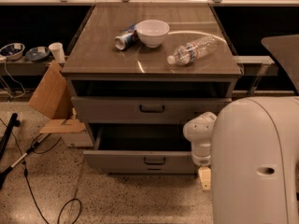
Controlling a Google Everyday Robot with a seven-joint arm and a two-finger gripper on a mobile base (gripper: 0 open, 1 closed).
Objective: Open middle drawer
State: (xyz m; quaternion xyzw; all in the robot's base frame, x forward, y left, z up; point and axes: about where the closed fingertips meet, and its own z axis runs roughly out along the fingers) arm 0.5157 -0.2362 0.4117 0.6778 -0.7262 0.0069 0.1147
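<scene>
The middle drawer (140,162) is the grey front with a small black bar handle (154,161), low in the cabinet. It stands pulled out, with its dark inside showing above the front. My gripper (204,178) is at the drawer's right end, just in front of it. Only a pale tip shows below the white wrist joint (201,129), and the rest is hidden by my arm. The taller top drawer (112,110) with the larger handle sits above it. The lowest drawer barely shows beneath.
On the cabinet top (98,59) lie a white bowl (152,31), a can (125,38) and a plastic bottle (192,50). Cardboard (49,97) leans at the left, with cables (28,185) on the floor. My white arm body (257,167) fills the lower right.
</scene>
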